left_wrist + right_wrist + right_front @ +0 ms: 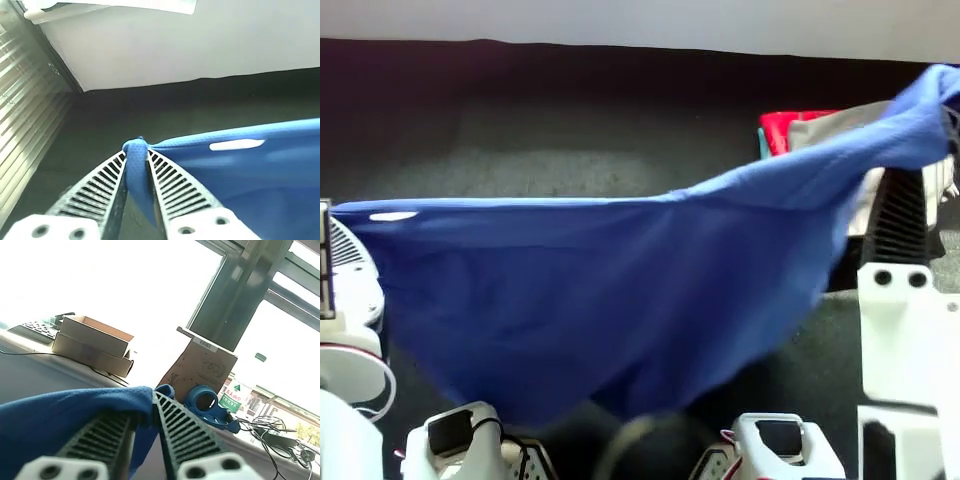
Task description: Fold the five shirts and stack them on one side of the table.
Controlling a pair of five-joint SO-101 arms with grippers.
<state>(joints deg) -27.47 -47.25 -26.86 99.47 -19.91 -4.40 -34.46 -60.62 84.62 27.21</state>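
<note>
A blue shirt (620, 290) hangs stretched above the dark table, held up at two corners and sagging in the middle. My left gripper (136, 152) is shut on one bunched corner of the blue shirt (250, 170), at the left in the high view. My right gripper (147, 407) is shut on the opposite corner of the blue shirt (55, 420), raised high at the right in the high view (932, 100). Behind the raised corner lies a pile of other shirts (820, 130), red and beige.
The dark table (550, 130) stretches behind the hanging cloth. White arm bases (470, 445) stand along the near edge. The right wrist view looks out at cardboard boxes (95, 345) and a window beyond.
</note>
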